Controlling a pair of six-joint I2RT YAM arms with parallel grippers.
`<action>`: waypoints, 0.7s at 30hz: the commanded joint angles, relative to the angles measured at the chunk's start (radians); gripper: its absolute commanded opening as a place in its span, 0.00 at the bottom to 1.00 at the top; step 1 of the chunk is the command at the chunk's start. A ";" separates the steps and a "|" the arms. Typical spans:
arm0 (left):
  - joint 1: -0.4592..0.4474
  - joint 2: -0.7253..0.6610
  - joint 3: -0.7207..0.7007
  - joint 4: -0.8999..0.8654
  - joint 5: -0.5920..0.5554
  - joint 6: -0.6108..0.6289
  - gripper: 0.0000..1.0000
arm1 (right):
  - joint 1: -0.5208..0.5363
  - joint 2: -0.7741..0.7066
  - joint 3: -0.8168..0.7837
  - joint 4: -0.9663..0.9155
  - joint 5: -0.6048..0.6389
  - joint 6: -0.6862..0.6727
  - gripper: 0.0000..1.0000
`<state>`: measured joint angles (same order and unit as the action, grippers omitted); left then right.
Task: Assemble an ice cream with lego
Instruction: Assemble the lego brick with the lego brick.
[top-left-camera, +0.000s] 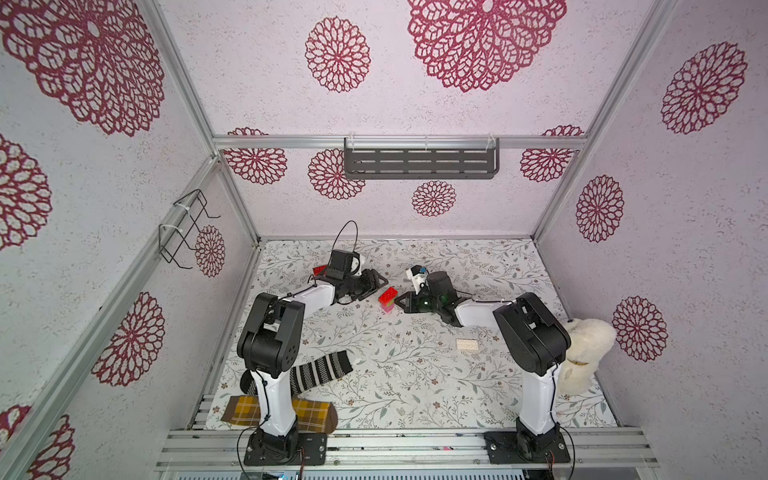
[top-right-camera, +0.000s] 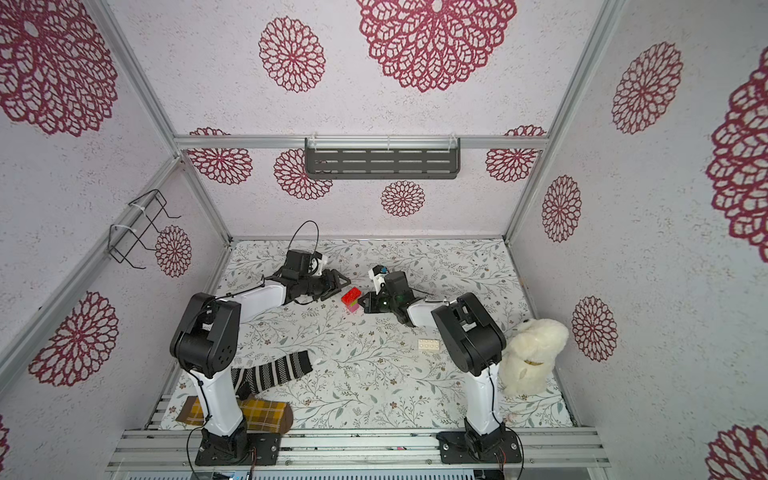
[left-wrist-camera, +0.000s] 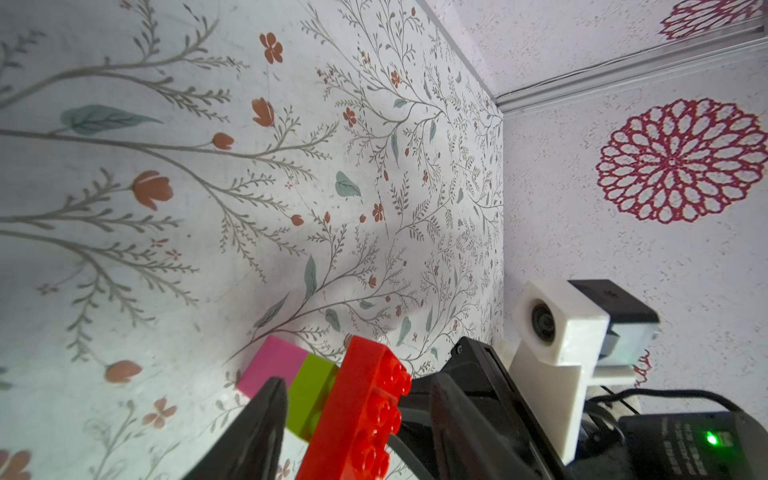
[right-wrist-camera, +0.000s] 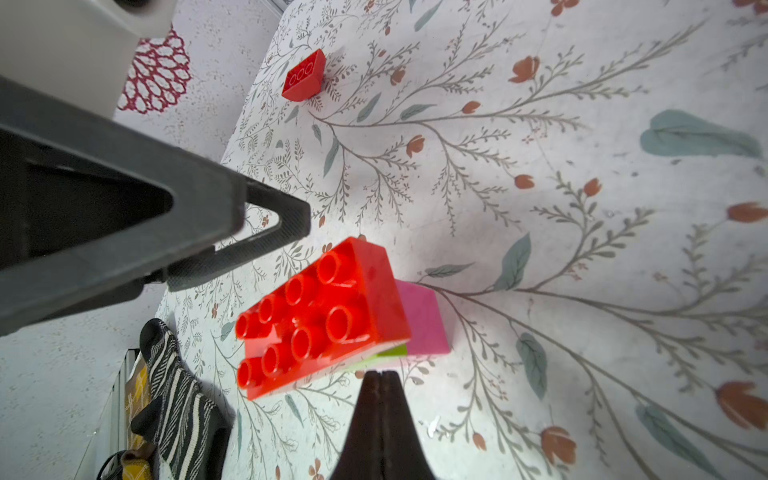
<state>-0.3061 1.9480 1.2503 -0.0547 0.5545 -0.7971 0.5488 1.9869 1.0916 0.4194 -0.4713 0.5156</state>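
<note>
Plastic, stiff and light, the half-built ice cream (top-left-camera: 387, 300) stands between the grippers: left gripper (top-left-camera: 377, 286) spread and empty beside it, right gripper (right-wrist-camera: 380, 377) pressed together opposite. Pinching the stem's (left-wrist-camera: 312, 395) flat sides seems safest; the overhanging red brick (right-wrist-camera: 320, 320) could tip it.

Both top views look down from high above the near edge. Each wrist camera faces the ice cream (right-wrist-camera: 324, 316) close up.
</note>
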 joint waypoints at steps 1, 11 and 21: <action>0.008 -0.033 0.024 -0.052 -0.030 0.028 0.61 | 0.003 -0.007 0.007 0.008 -0.004 -0.019 0.00; -0.167 -0.104 0.297 -0.602 -0.594 0.300 0.59 | 0.004 -0.020 -0.012 0.017 0.002 -0.018 0.00; -0.316 0.149 0.676 -1.002 -0.839 0.405 0.40 | 0.003 -0.026 -0.027 0.030 -0.006 -0.016 0.00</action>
<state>-0.6224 2.0354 1.8969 -0.8772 -0.1780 -0.4511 0.5488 1.9869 1.0714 0.4282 -0.4717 0.5156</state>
